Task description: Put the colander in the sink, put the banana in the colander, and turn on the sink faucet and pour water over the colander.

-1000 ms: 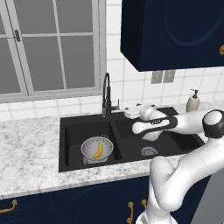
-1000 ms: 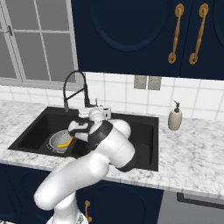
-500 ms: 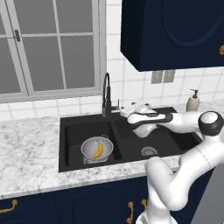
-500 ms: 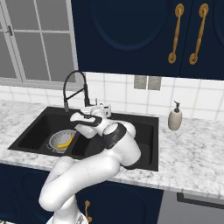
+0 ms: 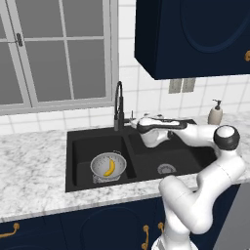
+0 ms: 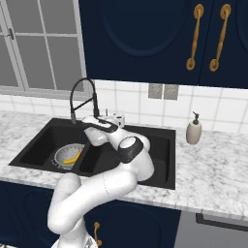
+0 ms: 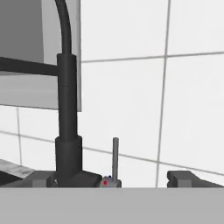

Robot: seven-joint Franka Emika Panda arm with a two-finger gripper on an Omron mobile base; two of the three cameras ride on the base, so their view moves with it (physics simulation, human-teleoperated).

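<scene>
The silvery colander [image 5: 100, 163] [image 6: 64, 154] stands in the left basin of the black sink [image 5: 83, 149] [image 6: 43, 140], and the yellow banana [image 5: 110, 168] [image 6: 72, 157] lies inside it. Behind the divider rises the black sink faucet [image 5: 118, 105] [image 6: 82, 97] [image 7: 68, 131]. My gripper [image 5: 132, 122] [image 6: 107, 116] [image 7: 113, 179] is open at the faucet's base, level with it. In the hand view the thin grey lever [image 7: 115, 157] stands upright between my two fingertips, close to the column. The water is out of view.
A beige soap dispenser [image 5: 215, 113] [image 6: 193, 131] stands on the marble counter right of the sink. White wall tiles are close behind the faucet, a window lies to its left, and navy cabinets hang overhead. My arm spans the right basin.
My hand has moved left and back over the right basin, from near the sink's middle to the faucet base. Colander and banana have stayed put.
</scene>
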